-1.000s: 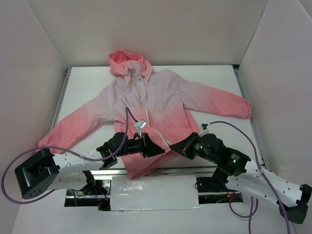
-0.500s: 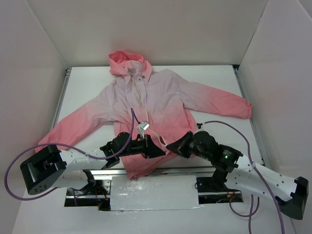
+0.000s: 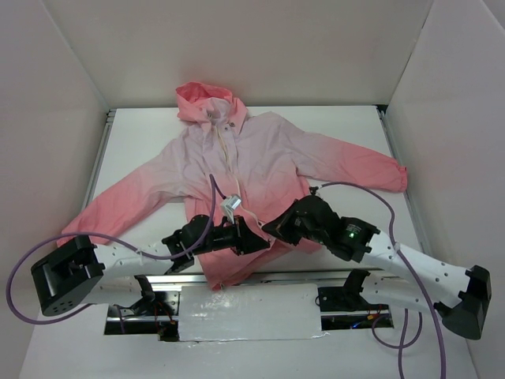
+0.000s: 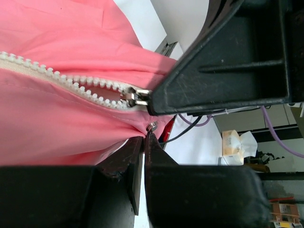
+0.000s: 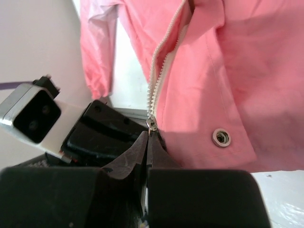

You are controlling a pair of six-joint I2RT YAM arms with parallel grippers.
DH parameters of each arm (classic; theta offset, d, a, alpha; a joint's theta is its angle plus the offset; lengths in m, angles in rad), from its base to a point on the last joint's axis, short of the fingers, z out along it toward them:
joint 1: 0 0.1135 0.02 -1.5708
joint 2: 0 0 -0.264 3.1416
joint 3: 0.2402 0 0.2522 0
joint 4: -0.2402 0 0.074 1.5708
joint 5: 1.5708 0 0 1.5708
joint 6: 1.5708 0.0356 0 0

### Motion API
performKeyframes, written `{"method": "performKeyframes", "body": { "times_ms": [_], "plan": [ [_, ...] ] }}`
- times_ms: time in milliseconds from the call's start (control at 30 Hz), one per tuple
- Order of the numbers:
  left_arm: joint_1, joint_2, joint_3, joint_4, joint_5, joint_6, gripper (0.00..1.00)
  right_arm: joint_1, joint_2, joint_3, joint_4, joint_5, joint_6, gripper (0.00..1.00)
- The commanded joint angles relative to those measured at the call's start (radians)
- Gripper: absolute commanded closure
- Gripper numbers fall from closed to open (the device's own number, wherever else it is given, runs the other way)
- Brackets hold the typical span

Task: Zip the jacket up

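Observation:
The jacket (image 3: 260,158) lies flat on the table, hood at the far end, pale lilac chest fading to coral at the hem. Its pale zipper (image 3: 229,162) is open along the front. My left gripper (image 3: 256,241) is shut on the coral hem (image 4: 71,128) beside a metal snap (image 4: 151,126), just below the zipper's bottom end. My right gripper (image 3: 271,230) faces it, shut on the zipper pull (image 5: 152,126) at the base of the teeth (image 5: 159,61). In the left wrist view the slider (image 4: 137,96) sits against my right gripper's black finger (image 4: 228,61).
White walls enclose the table on three sides. A metal rail (image 3: 260,276) and a foil-covered plate (image 3: 248,312) run along the near edge below the hem. A metal eyelet (image 5: 221,137) sits on the hem right of the zipper. The sleeves spread left (image 3: 102,213) and right (image 3: 371,170).
My right arm has moved slightly left and forward, its gripper still at the zipper's bottom end. My left gripper has stayed holding the hem.

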Motion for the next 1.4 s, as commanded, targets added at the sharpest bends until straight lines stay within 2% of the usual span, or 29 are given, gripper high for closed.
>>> {"method": "performKeyframes", "body": {
  "times_ms": [0, 233, 400, 567, 833, 1000, 1367],
  "plan": [
    [-0.031, -0.045, 0.011, -0.034, 0.054, 0.051, 1.0, -0.017, 0.059, 0.13, 0.037, 0.052, -0.043, 1.0],
    [-0.057, -0.108, -0.017, -0.121, 0.073, 0.118, 1.0, -0.072, 0.177, 0.229, -0.063, -0.023, -0.08, 1.0],
    [-0.068, -0.184, -0.058, -0.18, 0.081, 0.143, 1.0, -0.103, 0.266, 0.234, -0.04, -0.054, -0.075, 1.0],
    [-0.069, -0.247, -0.086, -0.249, 0.11, 0.17, 1.0, -0.116, 0.348, 0.321, -0.025, -0.028, -0.107, 1.0],
    [-0.088, -0.336, -0.127, -0.302, 0.138, 0.161, 1.0, -0.202, 0.614, 0.496, 0.005, -0.077, -0.178, 1.0],
    [-0.103, -0.405, -0.112, -0.419, 0.129, 0.183, 1.0, -0.254, 0.781, 0.587, 0.012, -0.071, -0.189, 1.0],
    [-0.123, -0.543, -0.08, -0.611, 0.116, 0.187, 1.0, -0.383, 1.013, 0.78, 0.06, -0.057, -0.225, 1.0]
  ]
}}
